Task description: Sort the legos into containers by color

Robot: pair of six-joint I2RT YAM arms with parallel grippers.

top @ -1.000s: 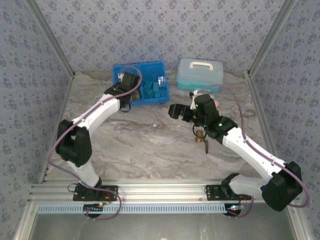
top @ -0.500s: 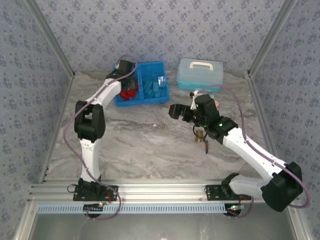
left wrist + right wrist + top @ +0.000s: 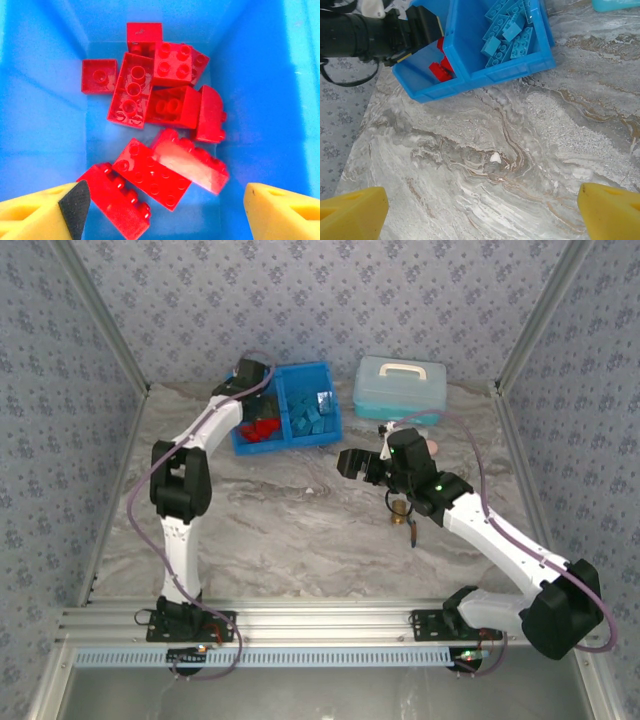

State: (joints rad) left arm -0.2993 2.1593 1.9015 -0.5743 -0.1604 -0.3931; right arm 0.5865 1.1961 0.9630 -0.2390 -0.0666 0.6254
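Legos, glossy red studded bricks (jumbled), left hand spread empty, right hand too.

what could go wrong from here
The left claw hangs open low inside the tray, over the piled red legos; pulling out crooked may hook a wall and drag it. The right arm is close to the brass fitting; a swing might knock it.

Loose red legos lie in the blue compartment, the left tool spread wide above
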